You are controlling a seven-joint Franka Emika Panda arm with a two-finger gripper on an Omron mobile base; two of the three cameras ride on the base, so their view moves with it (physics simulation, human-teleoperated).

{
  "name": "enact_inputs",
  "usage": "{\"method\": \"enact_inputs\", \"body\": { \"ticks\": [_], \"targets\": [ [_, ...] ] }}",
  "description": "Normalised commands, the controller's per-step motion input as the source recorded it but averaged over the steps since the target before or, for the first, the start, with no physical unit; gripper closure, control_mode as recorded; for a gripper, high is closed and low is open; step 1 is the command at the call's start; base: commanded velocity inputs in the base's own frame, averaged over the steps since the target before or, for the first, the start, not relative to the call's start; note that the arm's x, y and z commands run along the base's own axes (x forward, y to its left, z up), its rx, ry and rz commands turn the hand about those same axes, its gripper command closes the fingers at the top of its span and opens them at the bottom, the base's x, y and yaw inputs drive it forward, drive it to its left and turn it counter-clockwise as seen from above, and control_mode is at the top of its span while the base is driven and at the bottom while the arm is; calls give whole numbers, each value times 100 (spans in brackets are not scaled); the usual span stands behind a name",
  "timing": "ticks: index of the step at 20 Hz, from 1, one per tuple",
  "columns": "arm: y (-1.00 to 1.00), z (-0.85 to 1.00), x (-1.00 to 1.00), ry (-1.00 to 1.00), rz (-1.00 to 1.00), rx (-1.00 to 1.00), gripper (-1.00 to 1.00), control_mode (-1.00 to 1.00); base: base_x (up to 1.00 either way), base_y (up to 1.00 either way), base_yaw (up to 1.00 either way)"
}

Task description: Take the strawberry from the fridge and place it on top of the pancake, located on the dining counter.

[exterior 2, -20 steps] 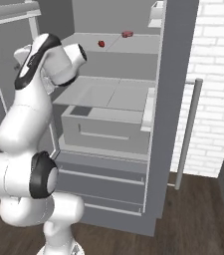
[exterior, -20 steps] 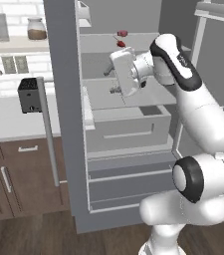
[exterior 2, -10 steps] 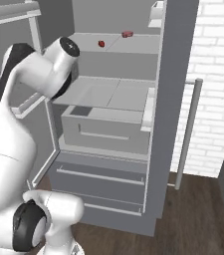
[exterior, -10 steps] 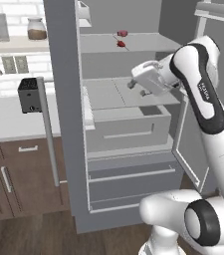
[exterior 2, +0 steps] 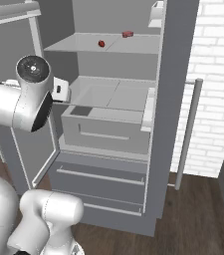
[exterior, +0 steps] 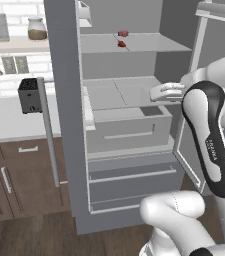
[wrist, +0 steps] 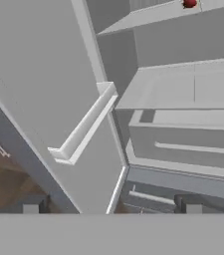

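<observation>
Fridge (exterior: 129, 130): both doors swung open; pale grey shelves and a pulled-forward grey bin inside, two drawers below.
Strawberry (exterior: 121, 44): small red fruit resting on the upper shelf (exterior: 134, 42), above the gripper and farther into the fridge; in the hand view it appears at the top edge (wrist: 189, 3).
Second red item (exterior: 123, 33): lies just behind the strawberry on the same shelf, deeper in; its kind cannot be told.
Gripper (wrist: 111, 206): fingers spread wide, released, nothing between them; the two dark tips (wrist: 31, 205) rise at the bottom of the hand view.
Hand (exterior: 166, 91): in the left base view the white hand sits at the level of the middle shelf, at the right side of the fridge opening, well below the strawberry; the fingers themselves are too small to make out there.
Open door (wrist: 49, 99): to the gripper's left in the hand view, carrying a pale door shelf (wrist: 86, 124).
Bin (exterior 2: 108, 124): ahead of the gripper and slightly lower, with an open top.
Counter (exterior: 9, 125): white, beside the fridge over brown cabinets, well away from the gripper; a dark toaster (exterior: 29, 95) stands on it.
</observation>
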Motion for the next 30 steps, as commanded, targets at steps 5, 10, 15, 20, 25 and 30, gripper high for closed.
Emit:
{"method": "enact_inputs", "body": {
  "ticks": [5,10,15,20,25,30],
  "targets": [
    [-36,0,-58,-13,-32,-15,-100,-100,0,0,0],
    [-24,0,-51,0,-29,-10,-100,-100,0,0,0],
    [-14,0,-51,0,-11,-1,-100,-100,0,0,0],
    [0,0,-1,1,0,0,-100,-100,0,0,0],
    [0,0,4,0,0,0,-100,100,30,0,0],
    [0,0,0,0,0,0,-100,100,97,0,0]
  ]
}}
